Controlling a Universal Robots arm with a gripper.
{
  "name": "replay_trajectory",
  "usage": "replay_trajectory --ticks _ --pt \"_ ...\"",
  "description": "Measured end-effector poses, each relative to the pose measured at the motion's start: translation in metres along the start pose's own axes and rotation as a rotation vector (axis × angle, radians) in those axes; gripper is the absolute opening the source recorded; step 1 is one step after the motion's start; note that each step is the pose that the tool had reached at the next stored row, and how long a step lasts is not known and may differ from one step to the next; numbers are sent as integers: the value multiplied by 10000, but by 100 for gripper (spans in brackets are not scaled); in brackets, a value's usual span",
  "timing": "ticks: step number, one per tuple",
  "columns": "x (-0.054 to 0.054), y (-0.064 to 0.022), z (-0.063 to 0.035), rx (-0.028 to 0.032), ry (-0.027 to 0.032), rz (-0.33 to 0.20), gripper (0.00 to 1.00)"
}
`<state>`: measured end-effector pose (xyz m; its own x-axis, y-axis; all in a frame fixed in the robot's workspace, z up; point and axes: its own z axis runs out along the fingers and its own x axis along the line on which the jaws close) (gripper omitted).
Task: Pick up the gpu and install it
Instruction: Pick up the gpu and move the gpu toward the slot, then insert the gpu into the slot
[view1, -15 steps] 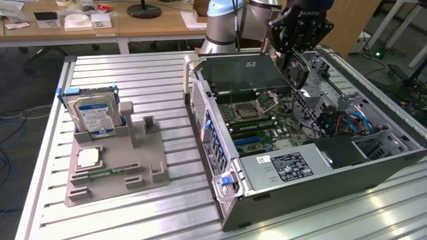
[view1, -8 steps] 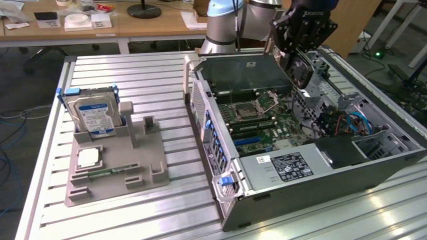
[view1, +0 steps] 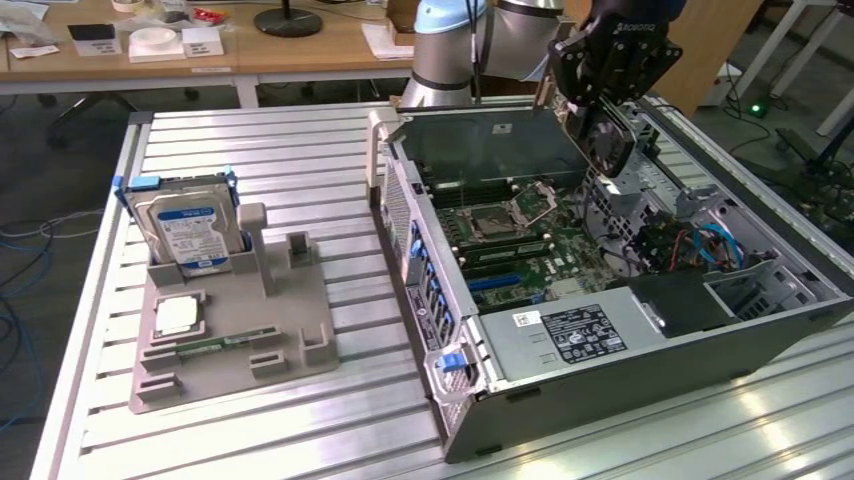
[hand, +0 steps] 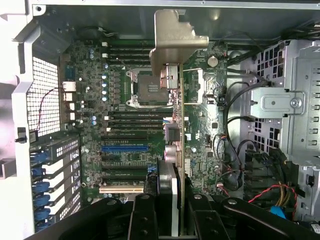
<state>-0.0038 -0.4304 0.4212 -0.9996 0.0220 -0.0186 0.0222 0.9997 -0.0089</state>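
While it hangs over the open computer case (view1: 607, 330), the gpu (view1: 609, 142) (hand: 172, 50) is gripped edge-on between the jaws, raised above the green motherboard (hand: 125, 150). Seen from the wrist, its silver bracket end overlaps the CPU socket (hand: 144, 87). Well apart, toward the exterior view's left, a grey holder (view1: 254, 340) on the slatted tabletop (view1: 267, 140) carries an upright hard drive (view1: 191, 232).
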Motion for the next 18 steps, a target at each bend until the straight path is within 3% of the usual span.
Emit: replay_trajectory --ticks 11,18 --pt "0 0 0 -1 0 -19 28" --pt "0 0 0 -16 -8 -800 28"
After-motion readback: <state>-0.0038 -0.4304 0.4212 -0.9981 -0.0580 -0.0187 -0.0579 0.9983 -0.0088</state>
